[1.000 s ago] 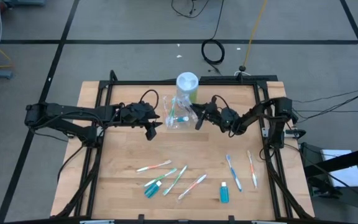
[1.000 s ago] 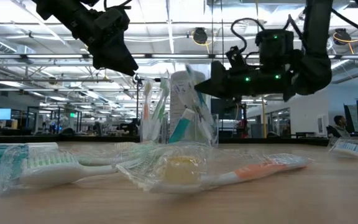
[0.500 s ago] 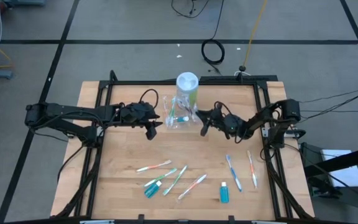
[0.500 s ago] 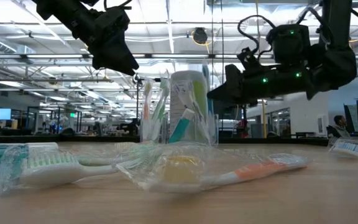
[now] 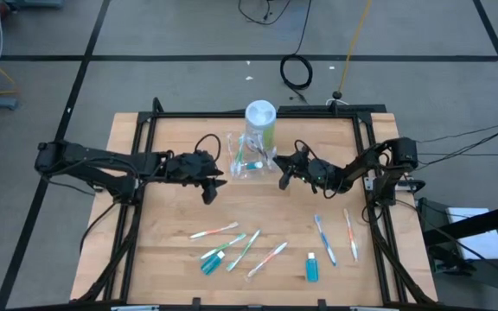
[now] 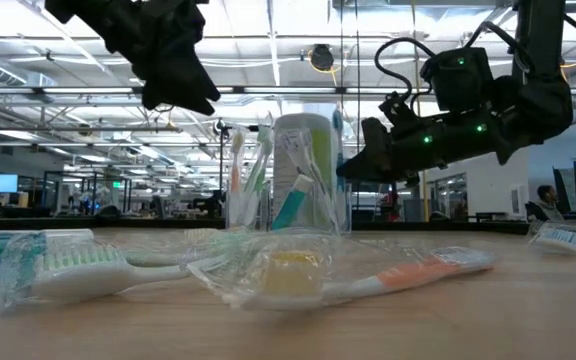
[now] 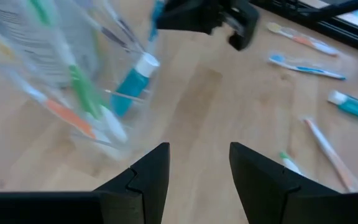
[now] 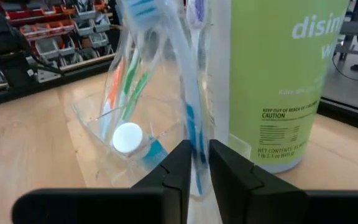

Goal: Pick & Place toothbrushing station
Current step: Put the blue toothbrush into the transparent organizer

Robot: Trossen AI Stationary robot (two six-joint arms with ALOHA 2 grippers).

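While the clear cup (image 5: 247,161) is standing upright, left gripper (image 5: 209,184) is hovering beside it, fingers spread; right gripper (image 5: 284,174) is hovering opposite, fingers nearly closed on a toothbrush.

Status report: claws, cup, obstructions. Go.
Left claw open, empty, beside clear cup. Right claw nearly shut on a toothbrush, on its other side. Cup holds brushes and a tube. Green canister stands close behind it.

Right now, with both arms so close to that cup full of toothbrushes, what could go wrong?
The clear cup looks light and top-heavy with toothbrushes, and the right gripper is close beside it; a small nudge might tip it. It also stands right by the green canister, which could get bumped. The left gripper hangs open on the cup's other side, so the arms might crowd each other.
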